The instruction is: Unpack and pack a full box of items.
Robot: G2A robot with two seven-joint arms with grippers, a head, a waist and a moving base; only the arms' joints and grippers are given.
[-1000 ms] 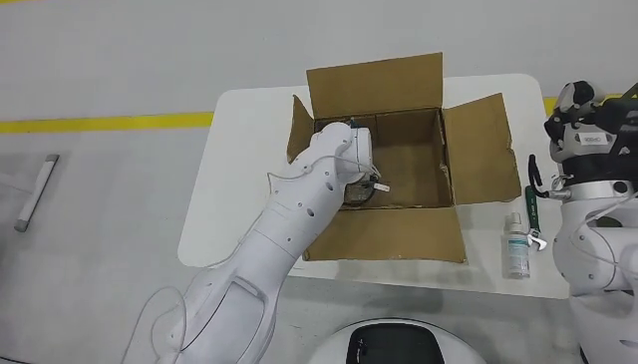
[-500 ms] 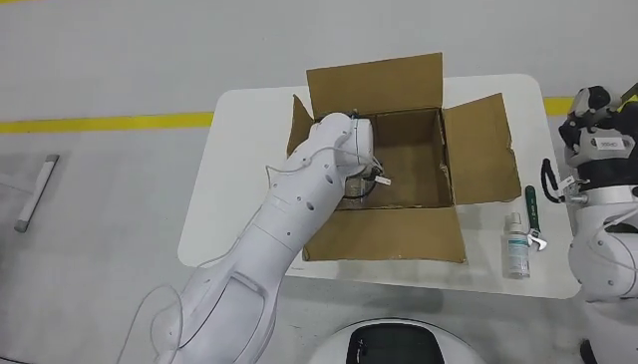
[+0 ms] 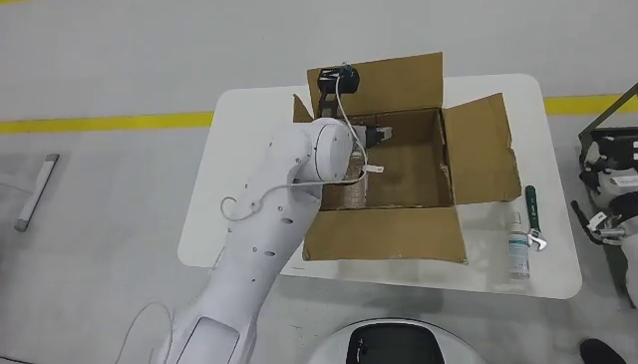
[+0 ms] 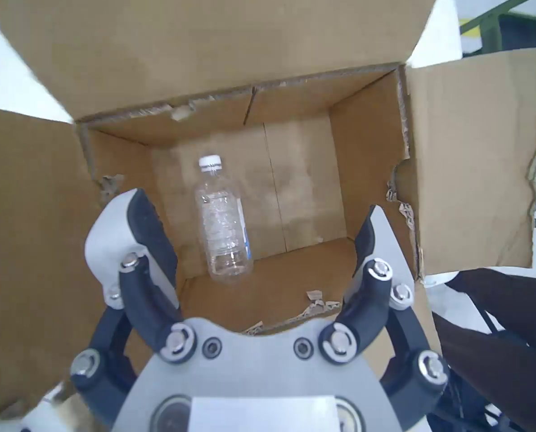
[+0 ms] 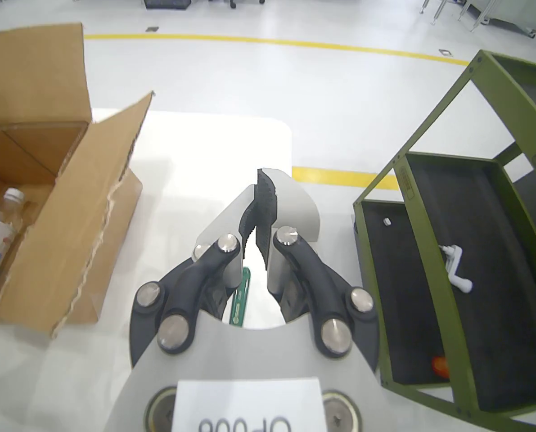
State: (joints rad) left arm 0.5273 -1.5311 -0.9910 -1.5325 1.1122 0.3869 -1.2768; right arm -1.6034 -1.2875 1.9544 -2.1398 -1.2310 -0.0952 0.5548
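One white table [image 3: 249, 165] is carrying one cardboard box [image 3: 384, 234], whose four flaps are all lying folded outward. At the left, a broad bare margin of tabletop is running between the table edge and the box's left flap. One left gripper [image 4: 254, 215] is hovering above the left part of the box opening, its two fingers [image 4: 135, 227] spread wide apart and gripping nothing. Inside the box, one clear water bottle [image 4: 222, 222] with a white cap is lying on its side on the floor, near the left wall and apart from the fingers; the floor to its right is lying bare. To the right of the right flap, a narrow strip of tabletop is holding two items: one small white bottle [image 3: 515, 249] and one green wrench [image 3: 531, 209] just beside it, both close to the table's right edge. One right gripper [image 5: 264, 200] is hanging over that edge with its fingers pressed together on nothing. Farthest right, one green cart [image 5: 430, 209] is standing off the table, its black tray holding one white item [image 5: 457, 267] and one orange item [image 5: 439, 364].
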